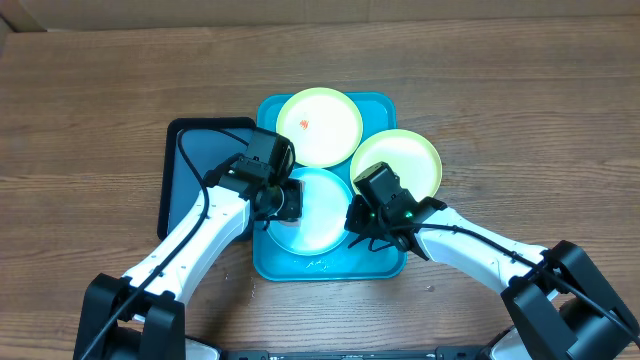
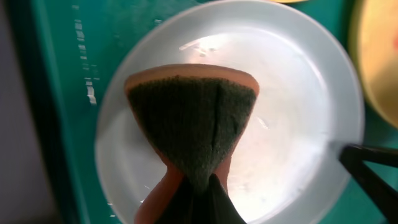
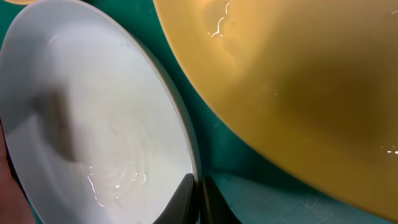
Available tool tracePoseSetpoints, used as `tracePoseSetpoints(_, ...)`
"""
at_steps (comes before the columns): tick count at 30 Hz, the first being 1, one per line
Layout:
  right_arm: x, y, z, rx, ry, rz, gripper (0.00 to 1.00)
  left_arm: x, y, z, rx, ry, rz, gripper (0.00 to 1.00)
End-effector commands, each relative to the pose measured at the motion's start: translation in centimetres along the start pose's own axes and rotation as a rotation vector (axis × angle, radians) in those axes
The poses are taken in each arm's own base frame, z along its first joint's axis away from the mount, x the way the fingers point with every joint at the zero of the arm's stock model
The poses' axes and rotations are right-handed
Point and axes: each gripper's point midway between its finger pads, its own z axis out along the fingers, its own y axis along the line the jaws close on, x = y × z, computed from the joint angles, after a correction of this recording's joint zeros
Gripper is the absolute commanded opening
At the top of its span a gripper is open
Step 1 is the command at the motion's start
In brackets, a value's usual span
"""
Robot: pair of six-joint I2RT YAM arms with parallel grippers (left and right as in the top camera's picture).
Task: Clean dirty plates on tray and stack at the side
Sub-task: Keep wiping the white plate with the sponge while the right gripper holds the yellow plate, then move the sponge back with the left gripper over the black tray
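Three plates lie on the teal tray (image 1: 330, 265). A light blue plate (image 1: 318, 215) sits at its near middle. A yellow-green plate (image 1: 318, 125) with a small red smear (image 1: 303, 124) is at the far edge, and a second yellow-green plate (image 1: 395, 165) overhangs the right rim. The left gripper (image 1: 283, 200) is clamped on an orange sponge (image 2: 189, 118), whose dark green face is over the light blue plate. The right gripper (image 3: 198, 202) is pinched on that plate's right rim. A dark tray (image 1: 195, 170) sits just left of the teal one on the wooden table (image 1: 90, 120).

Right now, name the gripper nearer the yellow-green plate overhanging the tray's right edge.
Right. The right gripper sits beside the yellow-green plate; the left gripper is over the light blue plate's left side.
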Motion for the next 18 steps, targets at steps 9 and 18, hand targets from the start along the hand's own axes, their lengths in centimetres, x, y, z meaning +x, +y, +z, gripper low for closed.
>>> tracePoseSetpoints(9, 0.0, 0.6, -0.2, -0.019, -0.003, -0.007, 0.04, 1.0, 1.8, 3.8, -0.106, 0.094, 0.015, 0.04)
tracePoseSetpoints(18, 0.0, 0.6, -0.2, -0.019, -0.003, -0.007, 0.04, 3.8, -4.3, 5.0, 0.269, 0.266, 0.046, 0.04)
